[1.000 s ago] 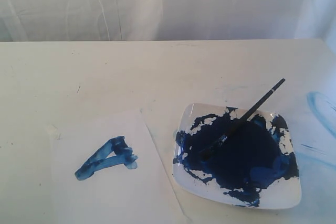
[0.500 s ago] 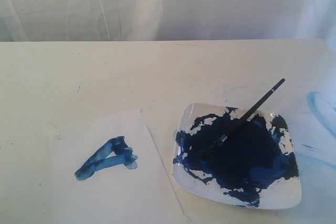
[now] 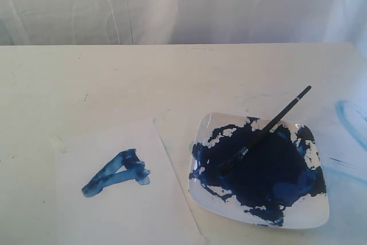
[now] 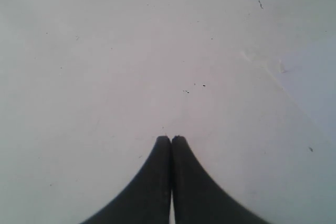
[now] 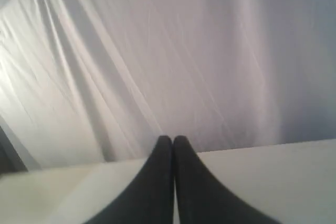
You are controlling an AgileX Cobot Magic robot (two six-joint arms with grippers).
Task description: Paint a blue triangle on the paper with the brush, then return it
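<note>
A blue triangle (image 3: 116,173) of thick strokes lies on the white paper (image 3: 123,210) at the lower left of the exterior view. The black-handled brush (image 3: 269,125) rests across the white square plate (image 3: 320,213), its bristle end in the dark paint pool (image 3: 264,173) and its handle sticking out past the far rim. Neither arm shows in the exterior view. My left gripper (image 4: 171,138) is shut and empty above bare table, with a corner of the paper (image 4: 310,82) off to one side. Facing the curtain, my right gripper (image 5: 172,138) is shut with nothing in it.
A pale light-blue curved smear (image 3: 351,120) marks the table at the right edge, beyond the plate. A white curtain (image 3: 172,4) hangs behind the table's far edge (image 3: 172,45).
</note>
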